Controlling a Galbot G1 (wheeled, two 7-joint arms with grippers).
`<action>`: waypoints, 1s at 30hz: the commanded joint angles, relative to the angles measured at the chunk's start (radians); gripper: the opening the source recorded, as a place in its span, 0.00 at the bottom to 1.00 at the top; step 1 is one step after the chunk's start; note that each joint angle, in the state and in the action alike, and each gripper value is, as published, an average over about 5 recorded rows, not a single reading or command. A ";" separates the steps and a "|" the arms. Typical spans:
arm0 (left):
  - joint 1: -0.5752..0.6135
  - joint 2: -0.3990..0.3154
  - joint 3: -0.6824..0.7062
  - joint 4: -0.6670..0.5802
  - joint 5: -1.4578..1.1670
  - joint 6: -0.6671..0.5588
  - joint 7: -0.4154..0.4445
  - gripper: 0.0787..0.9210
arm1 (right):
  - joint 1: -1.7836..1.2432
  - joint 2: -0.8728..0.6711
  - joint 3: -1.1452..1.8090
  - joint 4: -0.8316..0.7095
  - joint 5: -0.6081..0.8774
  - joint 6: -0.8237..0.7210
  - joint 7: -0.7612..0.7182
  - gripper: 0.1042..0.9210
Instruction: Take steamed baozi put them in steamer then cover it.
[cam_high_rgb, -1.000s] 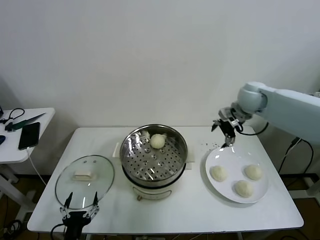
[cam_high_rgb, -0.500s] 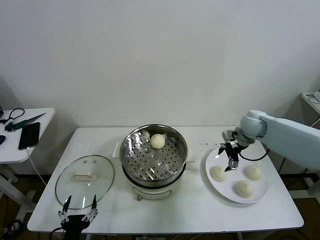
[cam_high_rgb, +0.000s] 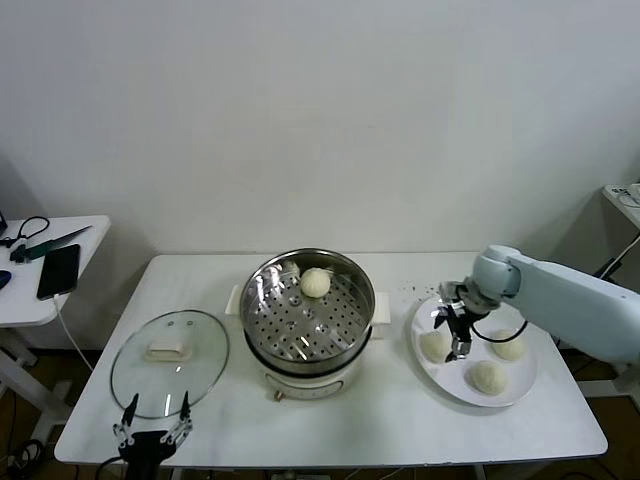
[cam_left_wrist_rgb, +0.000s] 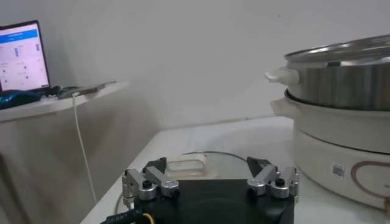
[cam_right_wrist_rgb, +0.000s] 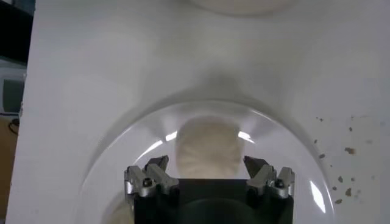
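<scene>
I have the right gripper (cam_high_rgb: 452, 334) down over the plate (cam_high_rgb: 515, 388) near the table's (cam_high_rgb: 400, 420) right edge, its jaws spread wide and gripping nothing; it hangs just above the bun (cam_high_rgb: 434, 346) on the plate's left side, and in the right wrist view that bun (cam_right_wrist_rgb: 207, 146) sits between the two fingertips (cam_right_wrist_rgb: 153, 168), apparently untouched; two more buns lie on the plate, one (cam_high_rgb: 507, 345) toward its far right and one (cam_high_rgb: 487, 376) toward its near edge, each apart from the others; a fourth bun (cam_high_rgb: 316, 282) rests on the perforated floor at the back of the steamer (cam_high_rgb: 350, 330), which stands mid-table on its white base; the steamer is uncovered; the cover (cam_high_rgb: 200, 375) lies flat near the table's left front corner, handle (cam_high_rgb: 167, 351) up, just beside the steamer base but whether touching it I cannot tell; my left gripper (cam_high_rgb: 152, 422) waits at the table's front edge just before the cover, jaws fully apart and holding nothing; the left wrist view shows the cover (cam_left_wrist_rgb: 213, 159) low ahead of it and the steamer (cam_left_wrist_rgb: 341, 73) off to one side; a side table (cam_high_rgb: 70, 285) with a phone (cam_high_rgb: 58, 270) stands left of the main table
</scene>
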 joint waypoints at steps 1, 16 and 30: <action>-0.002 0.001 -0.002 0.007 -0.002 0.005 -0.002 0.88 | -0.054 0.022 0.043 -0.052 -0.024 0.004 -0.003 0.88; -0.003 -0.001 0.002 0.007 0.001 0.004 -0.003 0.88 | -0.034 0.035 0.043 -0.065 -0.013 0.020 -0.008 0.74; 0.007 0.005 0.016 -0.002 0.003 0.007 0.007 0.88 | 0.418 0.012 -0.236 -0.006 0.300 0.010 -0.001 0.72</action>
